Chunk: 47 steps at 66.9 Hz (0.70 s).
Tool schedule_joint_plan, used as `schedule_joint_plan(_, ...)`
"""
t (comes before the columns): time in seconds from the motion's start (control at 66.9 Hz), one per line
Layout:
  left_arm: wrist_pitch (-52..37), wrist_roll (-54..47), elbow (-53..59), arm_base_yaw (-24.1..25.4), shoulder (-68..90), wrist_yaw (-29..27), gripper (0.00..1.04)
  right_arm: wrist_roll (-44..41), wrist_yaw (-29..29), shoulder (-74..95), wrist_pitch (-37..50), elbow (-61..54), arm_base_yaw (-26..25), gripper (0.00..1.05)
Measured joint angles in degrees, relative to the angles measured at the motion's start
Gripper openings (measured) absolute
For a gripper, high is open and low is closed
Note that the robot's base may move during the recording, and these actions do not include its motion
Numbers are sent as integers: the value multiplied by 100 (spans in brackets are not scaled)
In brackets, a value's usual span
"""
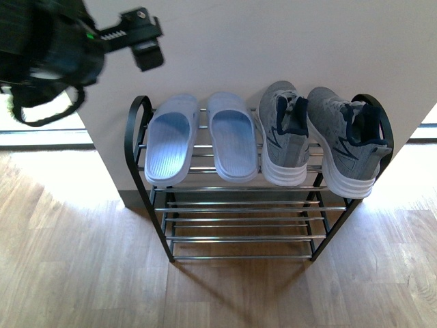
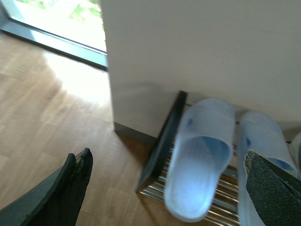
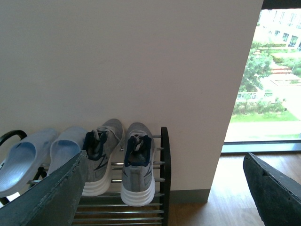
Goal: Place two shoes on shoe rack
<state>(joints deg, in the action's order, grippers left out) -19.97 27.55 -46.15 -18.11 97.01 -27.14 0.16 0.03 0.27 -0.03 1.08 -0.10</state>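
Note:
The shoe rack (image 1: 140,113) stands against the white wall, with black side frames and silver bars. On its top shelf lie two pale blue slides (image 1: 171,140) (image 1: 232,135) at the left and two grey sneakers (image 1: 283,133) (image 1: 345,140) at the right. My left gripper (image 1: 140,37) is open and empty, raised above and left of the rack. In the left wrist view its fingers (image 2: 70,188) frame a slide (image 2: 200,157). My right gripper (image 3: 164,188) is open and empty, back from the rack; the sneakers (image 3: 136,162) show between its fingers.
Wood floor (image 1: 68,260) surrounds the rack. The white wall (image 1: 273,41) rises behind it. Windows with bright light lie to the left (image 2: 56,19) and right (image 3: 263,80). Lower rack shelves (image 1: 239,229) hold nothing.

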Motion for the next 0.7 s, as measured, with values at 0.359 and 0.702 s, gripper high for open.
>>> schedule_joint_plan(0.359, 813, -249, 1985, 520, -3604, -151, 91, 0, -7, -2, 0, 0, 0, 96)
schedule_joint_plan(0.702, -2192, -2575, 3709, 1180, -4590, 2105, 28, 0, -2, 0, 0, 0, 0, 96)
